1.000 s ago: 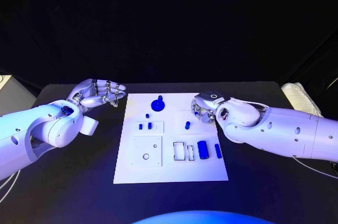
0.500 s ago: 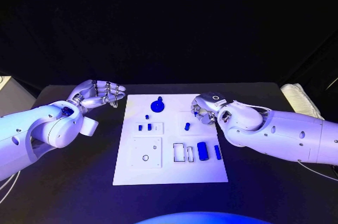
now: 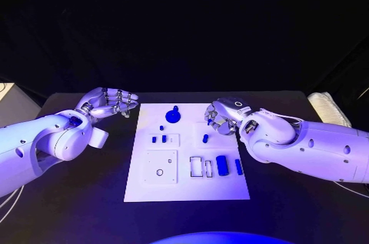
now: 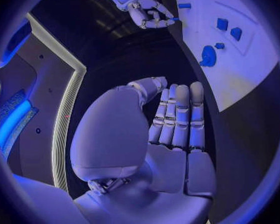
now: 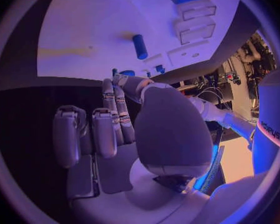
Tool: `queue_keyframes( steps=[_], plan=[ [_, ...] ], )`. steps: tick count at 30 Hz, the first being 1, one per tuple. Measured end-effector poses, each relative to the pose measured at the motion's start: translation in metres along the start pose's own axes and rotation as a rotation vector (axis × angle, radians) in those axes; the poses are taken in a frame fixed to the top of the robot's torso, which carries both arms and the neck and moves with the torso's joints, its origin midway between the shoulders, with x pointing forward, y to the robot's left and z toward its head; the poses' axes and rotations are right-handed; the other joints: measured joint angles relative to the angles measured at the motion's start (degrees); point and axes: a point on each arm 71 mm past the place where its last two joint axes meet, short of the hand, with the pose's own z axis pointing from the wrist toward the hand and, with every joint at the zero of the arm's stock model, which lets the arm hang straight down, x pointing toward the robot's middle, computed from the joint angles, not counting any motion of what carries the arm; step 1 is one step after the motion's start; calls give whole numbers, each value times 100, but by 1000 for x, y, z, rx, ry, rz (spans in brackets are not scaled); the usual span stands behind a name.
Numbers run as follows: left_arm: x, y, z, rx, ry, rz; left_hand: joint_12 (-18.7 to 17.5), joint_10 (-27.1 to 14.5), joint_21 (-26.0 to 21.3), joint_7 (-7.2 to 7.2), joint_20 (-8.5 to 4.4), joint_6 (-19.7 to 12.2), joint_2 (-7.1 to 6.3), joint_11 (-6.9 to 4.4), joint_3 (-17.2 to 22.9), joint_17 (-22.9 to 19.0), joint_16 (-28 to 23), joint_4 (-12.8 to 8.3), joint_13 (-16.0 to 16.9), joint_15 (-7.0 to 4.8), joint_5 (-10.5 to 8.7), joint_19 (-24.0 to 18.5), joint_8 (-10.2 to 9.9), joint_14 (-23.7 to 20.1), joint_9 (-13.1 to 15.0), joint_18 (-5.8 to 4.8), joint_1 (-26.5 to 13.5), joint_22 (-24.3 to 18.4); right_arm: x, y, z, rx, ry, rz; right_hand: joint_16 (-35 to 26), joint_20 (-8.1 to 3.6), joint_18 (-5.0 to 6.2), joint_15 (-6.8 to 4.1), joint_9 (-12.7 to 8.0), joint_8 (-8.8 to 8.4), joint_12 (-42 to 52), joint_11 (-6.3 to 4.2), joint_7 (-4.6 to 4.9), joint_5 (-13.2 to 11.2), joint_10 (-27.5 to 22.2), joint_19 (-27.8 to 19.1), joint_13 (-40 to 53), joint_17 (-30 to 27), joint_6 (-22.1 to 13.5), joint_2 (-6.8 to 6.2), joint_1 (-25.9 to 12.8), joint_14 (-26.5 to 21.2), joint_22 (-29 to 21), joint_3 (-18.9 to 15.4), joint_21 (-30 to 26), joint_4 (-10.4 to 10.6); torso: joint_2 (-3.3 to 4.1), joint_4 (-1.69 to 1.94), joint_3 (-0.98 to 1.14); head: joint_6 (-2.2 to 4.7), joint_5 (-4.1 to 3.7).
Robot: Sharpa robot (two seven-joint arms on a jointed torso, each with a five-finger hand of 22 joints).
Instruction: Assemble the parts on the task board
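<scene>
At the middle of the black table (image 3: 77, 201) we find the white rectangular task board (image 3: 188, 185), lying flat with its long side running away from the robot. On it we see the small blue parts: a round blue disc with a short stem (image 3: 173, 115) near the far edge, a small blue peg (image 3: 205, 138) toward the right-hand side, two little blue blocks (image 3: 158, 139) in a raised square frame at the left, and a larger blue cylinder (image 3: 221, 164) beside a slim blue bar (image 3: 238, 166) at the near right. Empty rectangular slots (image 3: 200, 166) sit just left of the cylinder, and a square plate with a hole (image 3: 160, 166) lies at the near left.

Over the board's far right edge we see the right hand (image 3: 221, 118), fingers curled downward and near the peg; we cannot tell whether it touches or holds anything. In the right wrist view its fingers (image 5: 112, 119) lie side by side, bent over the board.

Beside the board's far left corner, off the board, the left hand (image 3: 107, 103) hovers with fingers curled in on nothing, palm bare in the left wrist view (image 4: 171, 134).
</scene>
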Motion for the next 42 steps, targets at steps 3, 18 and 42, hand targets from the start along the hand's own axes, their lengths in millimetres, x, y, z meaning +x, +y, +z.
queue_keyframes(
  steps=[3,18,42],
  plan=[
    [1,0,0,0,2,-1,0,0,0,1,0,-1,0,0,0,0,0,0,0,0,0,0,0,0,0,0,0,0,-1,12,-3,-30,-8,29,0,0,0,0,-2,0,0,0,0,0,0,0,0,0,0,0,0,0,0,0,0,0,3,3,2,0,43],
    [13,-2,-1,6,31,-12,0,1,0,20,0,-20,0,0,0,0,0,0,-1,0,0,0,0,0,0,0,0,0,24,83,-5,-189,24,139,0,0,0,0,9,-3,-5,0,-9,-21,0,0,-4,7,-10,-24,-23,0,-1,-1,0,0,6,3,-12,-57,330],
    [24,-5,-3,10,59,-24,-1,-20,0,20,0,-20,0,21,-16,1,0,-16,-1,0,0,0,0,0,-5,0,0,1,66,118,-1,-251,83,160,0,0,0,0,19,-24,-20,-3,-11,-17,4,0,-28,5,-11,-40,-38,0,3,-17,0,-14,14,0,2,-182,540]
  ],
)
